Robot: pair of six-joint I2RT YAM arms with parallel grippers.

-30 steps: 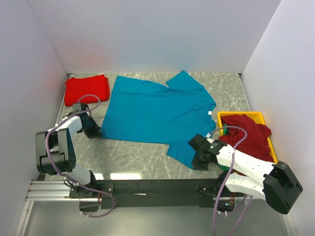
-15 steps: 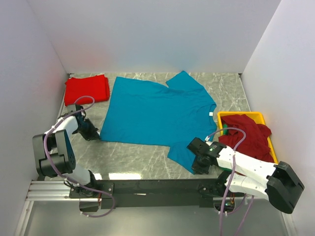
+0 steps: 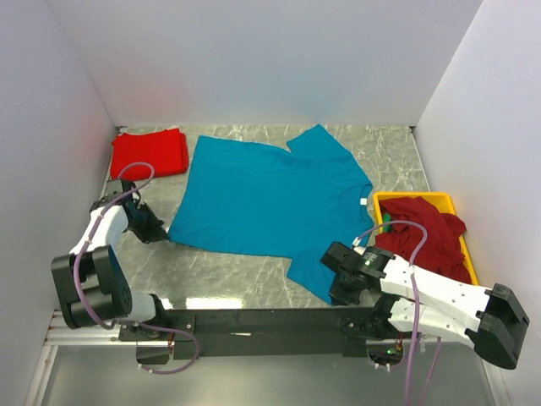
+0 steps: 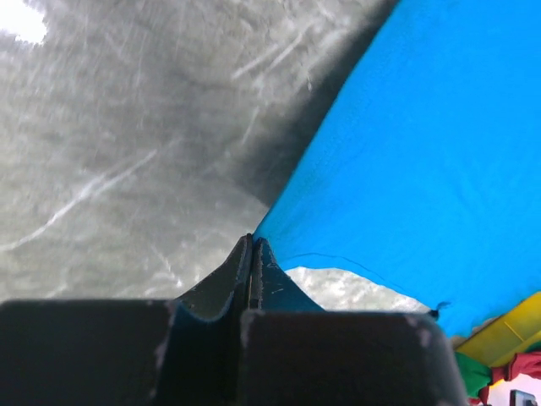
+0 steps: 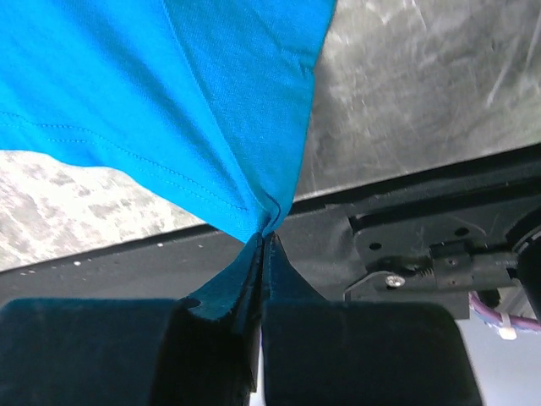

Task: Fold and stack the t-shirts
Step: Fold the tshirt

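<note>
Both claws pinching the blue tee, flattening it before the first fold.
Blue tee [image 3: 270, 199] lies flat mid-bench. Left claw [image 3: 162, 233] is pinched on its hem corner near the left edge, right claw [image 3: 336, 286] on the sleeve tip at the near edge. Next, probably: open both claws close to where they are. Folded red tee [image 3: 150, 153] sits in the far-left corner.

Most of the tray [image 3: 397, 197] is covered by the maroon tee [image 3: 427, 233]. Of the green cloth [image 3: 386, 222], only a sliver is seen. In both wrist views the teal tee [image 4: 439, 152] is cut off by frame edges.
</note>
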